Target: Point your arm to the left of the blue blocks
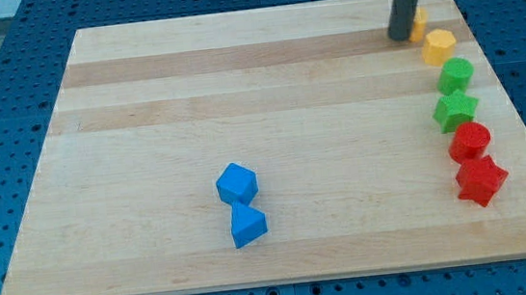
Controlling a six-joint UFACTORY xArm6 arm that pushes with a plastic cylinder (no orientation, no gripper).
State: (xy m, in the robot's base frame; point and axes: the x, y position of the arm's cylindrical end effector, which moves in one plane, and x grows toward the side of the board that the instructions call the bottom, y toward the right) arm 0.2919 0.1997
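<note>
Two blue blocks lie together at the board's lower middle: a blue cube-like block [236, 182] above a blue wedge-shaped block [247, 225], touching. My tip [399, 36] is at the view's top right, far from the blue blocks, up and to their right. It stands right beside a yellow block [418, 24] that the rod partly hides.
Down the board's right side runs a column of blocks: a yellow hexagon [439, 46], a green cylinder [455, 75], a green star [456, 109], a red cylinder [469, 140] and a red star [481, 180]. The wooden board [142, 101] lies on a blue pegboard table.
</note>
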